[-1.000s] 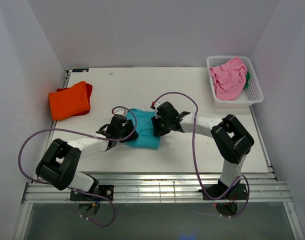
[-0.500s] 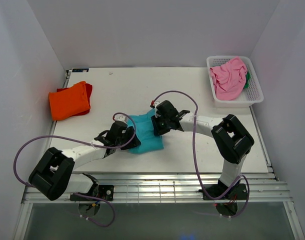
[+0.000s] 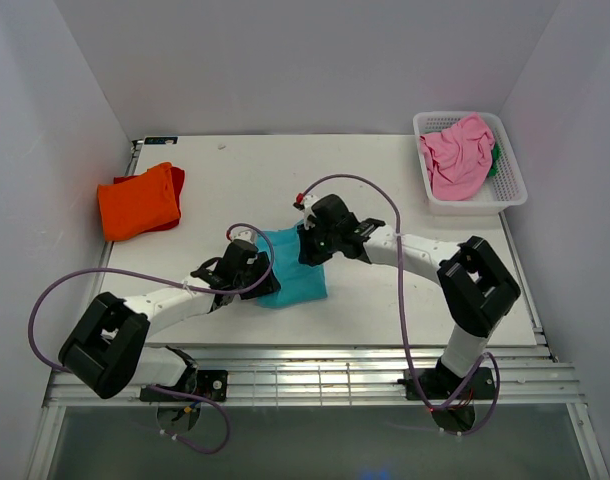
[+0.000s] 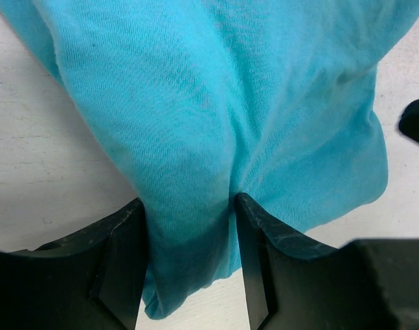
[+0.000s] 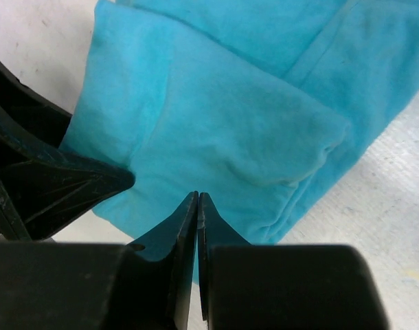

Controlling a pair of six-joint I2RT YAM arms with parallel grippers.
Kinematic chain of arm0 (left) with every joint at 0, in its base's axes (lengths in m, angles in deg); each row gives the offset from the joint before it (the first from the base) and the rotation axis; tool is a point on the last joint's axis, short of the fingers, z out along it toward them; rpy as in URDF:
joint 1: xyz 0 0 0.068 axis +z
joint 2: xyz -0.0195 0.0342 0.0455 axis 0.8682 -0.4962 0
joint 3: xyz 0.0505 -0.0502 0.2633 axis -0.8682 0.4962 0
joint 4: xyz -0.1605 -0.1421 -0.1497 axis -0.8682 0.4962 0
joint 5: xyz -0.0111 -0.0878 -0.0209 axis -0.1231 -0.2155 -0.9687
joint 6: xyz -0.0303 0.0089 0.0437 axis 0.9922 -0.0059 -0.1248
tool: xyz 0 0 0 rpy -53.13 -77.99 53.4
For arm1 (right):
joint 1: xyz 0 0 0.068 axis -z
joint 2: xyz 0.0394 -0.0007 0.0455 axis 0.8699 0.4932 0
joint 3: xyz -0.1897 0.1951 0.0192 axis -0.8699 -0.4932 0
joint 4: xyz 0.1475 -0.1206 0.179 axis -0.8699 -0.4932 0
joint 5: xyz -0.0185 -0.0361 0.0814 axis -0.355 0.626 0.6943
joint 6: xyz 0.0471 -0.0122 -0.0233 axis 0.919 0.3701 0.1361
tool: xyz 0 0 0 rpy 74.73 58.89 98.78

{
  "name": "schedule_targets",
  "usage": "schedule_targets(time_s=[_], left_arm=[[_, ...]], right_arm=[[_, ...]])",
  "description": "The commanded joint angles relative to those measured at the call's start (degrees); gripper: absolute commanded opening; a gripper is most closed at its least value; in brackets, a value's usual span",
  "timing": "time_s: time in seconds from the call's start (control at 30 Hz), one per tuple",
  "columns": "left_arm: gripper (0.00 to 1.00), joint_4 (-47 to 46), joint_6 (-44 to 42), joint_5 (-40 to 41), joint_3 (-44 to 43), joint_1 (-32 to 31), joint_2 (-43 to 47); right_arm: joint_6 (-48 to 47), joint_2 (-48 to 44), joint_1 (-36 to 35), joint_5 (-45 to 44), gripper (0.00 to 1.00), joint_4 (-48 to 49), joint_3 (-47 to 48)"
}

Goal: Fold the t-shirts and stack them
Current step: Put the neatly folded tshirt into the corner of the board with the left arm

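Note:
A folded teal t-shirt (image 3: 295, 272) lies mid-table. My left gripper (image 3: 257, 276) is at its left edge; in the left wrist view (image 4: 189, 237) its fingers (image 4: 117, 265) are part open around a bunched fold of the teal cloth (image 4: 209, 117). My right gripper (image 3: 311, 243) is over the shirt's far right corner; in the right wrist view (image 5: 197, 198) its jaws are pressed together with nothing visible between them, just above the teal cloth (image 5: 230, 130). An orange folded shirt (image 3: 138, 203) lies at the far left. A pink shirt (image 3: 457, 155) and a bit of green (image 3: 496, 160) are in the basket.
The white lattice basket (image 3: 509, 188) stands at the back right corner. A red cloth edge (image 3: 177, 180) shows under the orange shirt. The left gripper's black finger (image 5: 51, 182) shows in the right wrist view. White walls enclose the table on three sides.
My left gripper has moved toward the near edge, dragging the teal shirt's left side with it. My right gripper has shifted slightly left and farther back over the shirt.

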Motion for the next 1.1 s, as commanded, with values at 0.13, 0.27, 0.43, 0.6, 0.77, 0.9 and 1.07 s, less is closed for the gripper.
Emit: schedule_targets(time_s=[0.13, 0.27, 0.43, 0.6, 0.77, 0.9, 1.07], left_arm=[[0.61, 2.55, -0.58, 1.45, -0.28, -0.19, -0.37], [0.61, 2.55, -0.93, 1.36, -0.37, -0.19, -0.63], [0.62, 2.81, -1.37, 2.15, -0.37, -0.19, -0.28], [0.70, 5.09, -1.81, 4.86, -1.07, -0.19, 0.42], [0.76, 6.59, -3.12, 7.59, -2.04, 0.07, 0.95], [0.77, 5.63, -3.83, 7.69, -2.74, 1.47, -0.80], [0.77, 2.03, -4.89, 4.97, -2.48, 4.81, -4.05]], right_arm=[[4.04, 5.43, -3.57, 6.18, 0.08, 3.72, -4.25], [6.41, 7.63, -5.32, 4.34, 0.08, 2.32, -5.92], [7.91, 8.16, -5.77, 1.97, 0.08, 0.91, -8.29], [8.53, 7.37, -6.03, 1.53, 0.08, 0.30, -9.35], [8.26, 6.14, -6.12, 0.56, 0.08, -0.85, -9.61], [8.09, 5.35, -6.29, 0.38, 0.08, -1.20, -9.79], [7.82, 4.38, -6.47, 0.21, 0.08, -1.81, -9.88]])
